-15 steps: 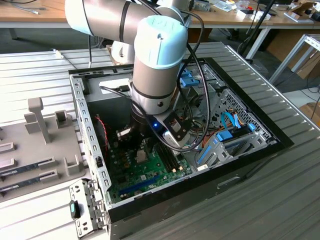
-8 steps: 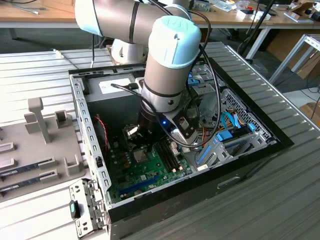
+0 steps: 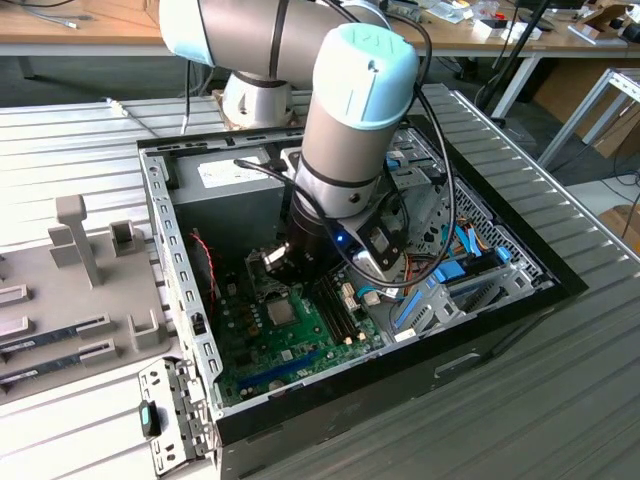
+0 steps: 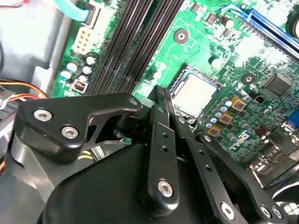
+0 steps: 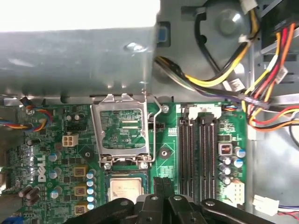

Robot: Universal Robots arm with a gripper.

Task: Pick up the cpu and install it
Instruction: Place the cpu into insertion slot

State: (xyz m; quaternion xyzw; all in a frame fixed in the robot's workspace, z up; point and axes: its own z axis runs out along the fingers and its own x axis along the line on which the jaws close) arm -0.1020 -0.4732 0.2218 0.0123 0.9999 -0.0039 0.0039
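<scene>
The claw (image 4: 161, 100), its fingers pressed together on nothing, hangs just above the far right corner of the cpu (image 4: 194, 94), which already lies flat in the motherboard's socket (image 5: 125, 190) beside the fingertips, the load plate (image 5: 123, 129) standing open behind.

The cpu (image 4: 192, 94) sat in its socket on the motherboard (image 3: 300, 340), inside the open computer case (image 3: 520, 290). The gripper (image 4: 161, 93) hung just above the cpu's edge. The socket's frame (image 5: 122, 130) stood flipped up beside the cpu. The memory slots (image 5: 198, 154) ran alongside the socket.
</scene>
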